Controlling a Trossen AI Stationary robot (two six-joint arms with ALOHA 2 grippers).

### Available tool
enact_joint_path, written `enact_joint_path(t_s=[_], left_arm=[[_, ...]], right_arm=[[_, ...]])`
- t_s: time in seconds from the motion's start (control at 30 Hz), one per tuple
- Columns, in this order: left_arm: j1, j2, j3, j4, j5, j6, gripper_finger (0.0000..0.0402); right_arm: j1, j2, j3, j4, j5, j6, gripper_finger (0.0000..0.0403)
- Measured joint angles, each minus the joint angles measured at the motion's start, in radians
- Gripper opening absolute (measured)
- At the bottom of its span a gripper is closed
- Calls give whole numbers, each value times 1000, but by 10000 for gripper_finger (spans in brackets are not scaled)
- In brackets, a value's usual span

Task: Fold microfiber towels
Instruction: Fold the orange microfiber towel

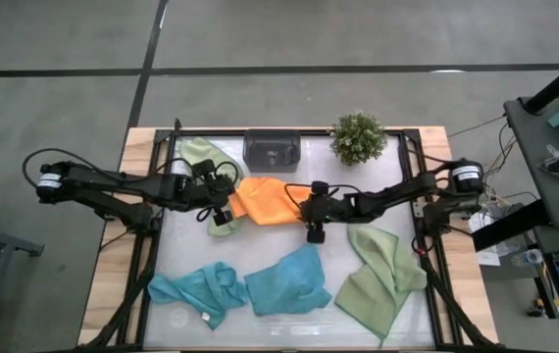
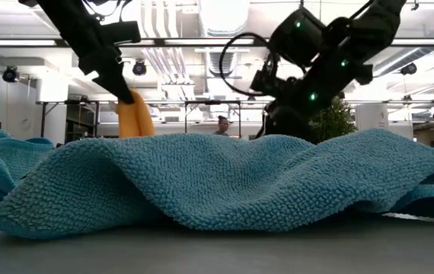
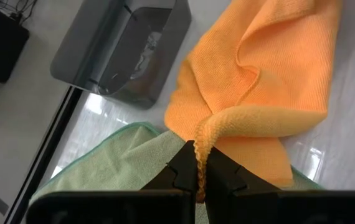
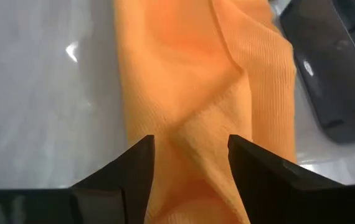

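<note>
Left claw (image 3: 197, 180) is pinched tight on a twisted corner of the orange towel (image 1: 268, 199), lifting that edge off the worktop (image 1: 177, 265) near the back, just in front of the dark grey tray (image 1: 273, 149). Under it lies one sage green towel (image 1: 201, 155). Right claw (image 4: 190, 168) hangs over the orange towel's other side with its fingers spread apart, gripping nothing. Closer to the front edge lie two teal-blue towels (image 1: 193, 290) (image 1: 289, 282), side by side, and a second sage green towel (image 1: 380, 277) off to the right. A small potted plant (image 1: 358, 137) stands beside the tray.
</note>
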Motion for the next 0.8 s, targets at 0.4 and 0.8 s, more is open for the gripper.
enact_joint_path(t_s=[0.4,0.8], left_arm=[[0,0,-5,1,0,1,0],[0,0,-13,7,0,1,0]], right_arm=[[-16,72,20,4,92,-142,171],[-16,83,45,21,96,-124,98]])
